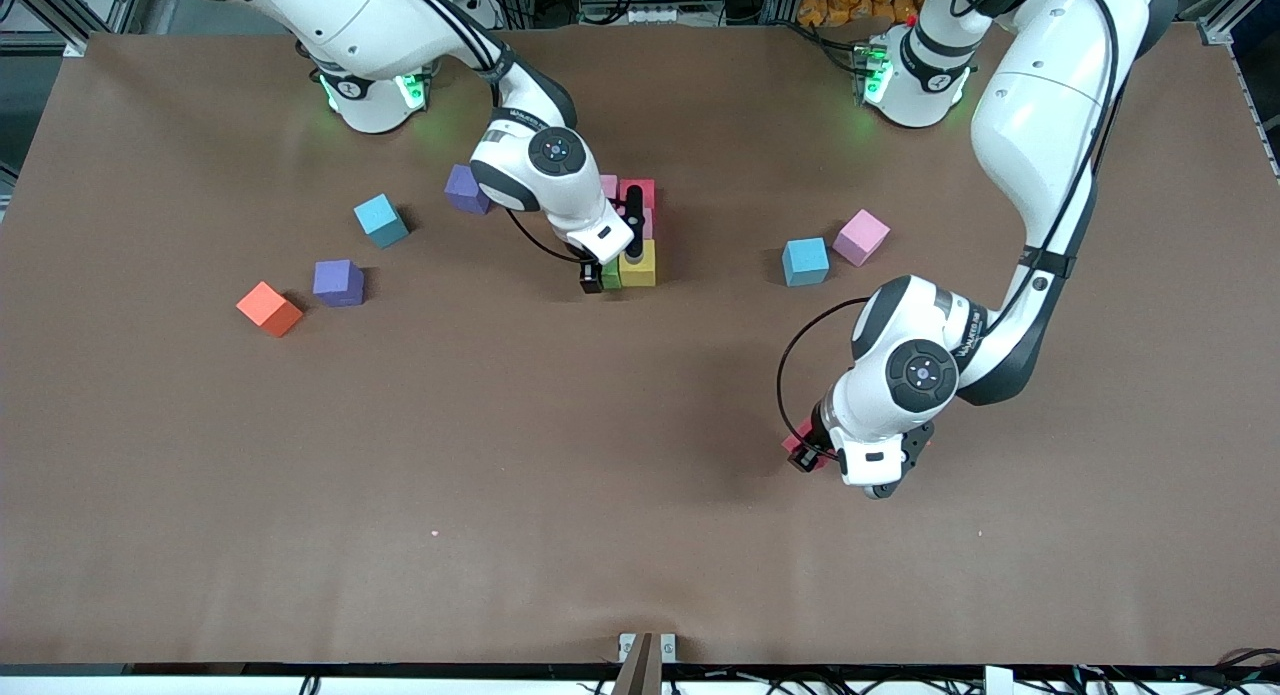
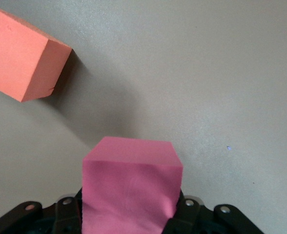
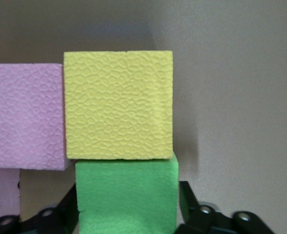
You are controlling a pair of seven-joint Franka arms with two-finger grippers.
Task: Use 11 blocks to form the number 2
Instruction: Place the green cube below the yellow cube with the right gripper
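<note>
Table [image 1: 640, 495]: brown surface carrying scattered blocks.
Right gripper [image 1: 601, 275]: fingers standing just off a green block [image 3: 126, 195], parted, not pinching; block touching the yellow block [image 3: 118, 105].
Left gripper [image 1: 806, 453]: pinching a pink block [image 2: 131, 190] over bare table, an orange block [image 2: 21, 58] lying near.

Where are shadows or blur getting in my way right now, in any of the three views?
Front view: sharp and evenly lit; each loose cube casts only a small soft shadow, and green light glows at both bases. Left wrist view: the pink block fills the foreground, slightly soft, and the orange block casts a broad shadow. Right wrist view: crisp foam texture on the yellow block and green block, background dim.
</note>
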